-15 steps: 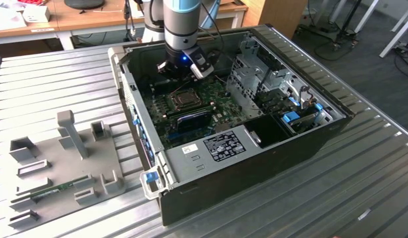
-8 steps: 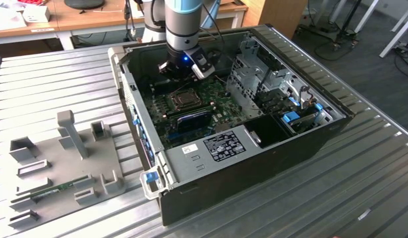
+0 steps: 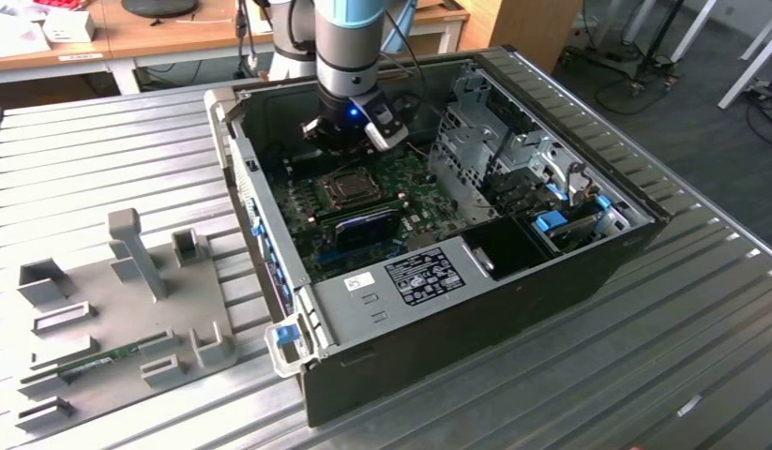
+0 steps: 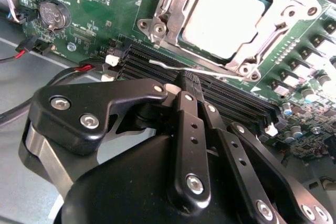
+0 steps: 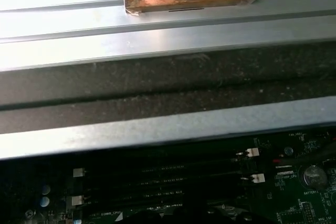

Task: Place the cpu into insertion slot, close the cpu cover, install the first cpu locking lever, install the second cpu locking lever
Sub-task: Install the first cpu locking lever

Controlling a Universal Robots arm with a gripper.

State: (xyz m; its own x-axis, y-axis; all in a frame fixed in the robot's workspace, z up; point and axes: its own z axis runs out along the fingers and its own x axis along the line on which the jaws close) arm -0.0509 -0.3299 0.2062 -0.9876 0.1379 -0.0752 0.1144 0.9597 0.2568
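One cpu (image 4: 223, 17) sits in the insertion slot (image 4: 173, 35), cpu cover (image 4: 273, 19) down. Our gripper (image 4: 191, 85), fingers pinched together and empty, hovers beside a thin locking lever (image 4: 184, 68). We judge a glancing push could skid onto the memory slots (image 4: 231, 100).

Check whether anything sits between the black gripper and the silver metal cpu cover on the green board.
Nothing visible blocks it. In the second wrist view the black gripper hangs above the long black memory slots, beside the silver metal cpu cover, which lies closed around the pale square cpu.

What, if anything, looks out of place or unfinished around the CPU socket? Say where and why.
The cpu sits square under the closed cpu cover, but a thin silver lever stands loose beside the socket over the black memory slots, apparently unlatched. Nothing looks damaged.
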